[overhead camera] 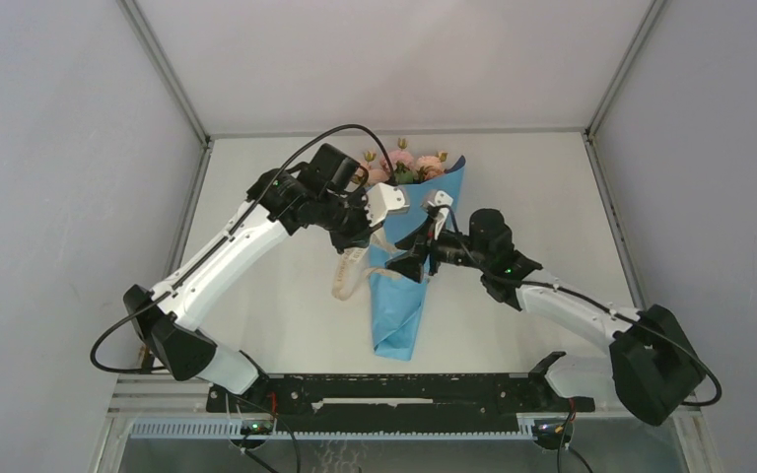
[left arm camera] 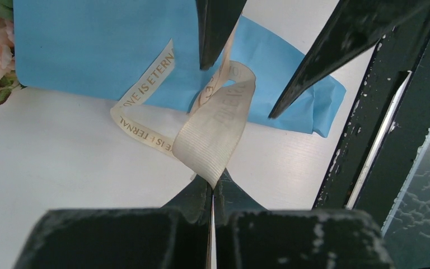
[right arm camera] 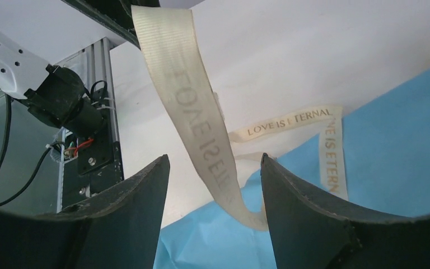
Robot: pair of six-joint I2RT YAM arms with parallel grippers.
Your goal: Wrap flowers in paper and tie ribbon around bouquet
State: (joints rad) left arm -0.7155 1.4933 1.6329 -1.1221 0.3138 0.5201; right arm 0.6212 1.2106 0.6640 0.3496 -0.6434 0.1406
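Left wrist view: the left gripper point(left arm camera: 211, 188) has its jaws pressed together, pinching the ribbon point(left arm camera: 215, 131). The right gripper point(right arm camera: 214, 159) has its jaws spread; the ribbon hangs between them, with the bouquet point(right arm camera: 403, 168) just beyond.

"LOVE IS ETERNAL" on ribbon point(right arm camera: 291, 124)

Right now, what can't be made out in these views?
Top view: left end effector and right end effector cover where the ribbon meets the paper.
All views: flowers' stems, inside the paper.
Right wrist: left gripper, cut by top edge.
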